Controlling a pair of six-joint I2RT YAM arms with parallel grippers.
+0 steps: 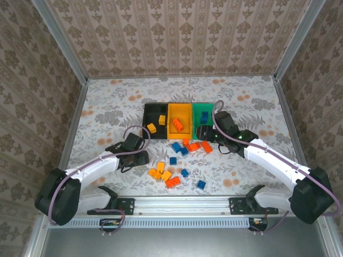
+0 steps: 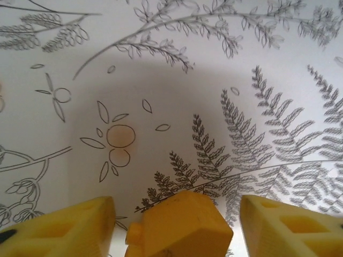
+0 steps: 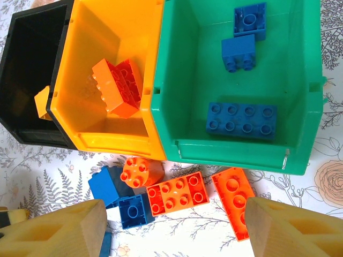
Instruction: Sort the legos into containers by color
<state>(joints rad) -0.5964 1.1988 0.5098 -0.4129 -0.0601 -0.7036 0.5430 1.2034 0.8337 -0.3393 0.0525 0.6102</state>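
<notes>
A flowery table sits between patterned walls, with 3 joined bins mid-frame and loose legos just below them. The bottom edge cuts off the yellow brick at the left gripper, whose jaws stand just apart from its 2 sides. The right gripper hangs over the front of the green bin, jaws spread wide just behind those legos.

Walls: papered walls closed in three sides, beige with a brown damask pattern.
Table: the table wore a white cloth printed with grey ferns, leaves and pale orange flowers.
Frame: metal posts rose at the back corners; a metal rail ran along the near edge.
Light: soft and even, with one dim shadow on the cloth.
</notes>
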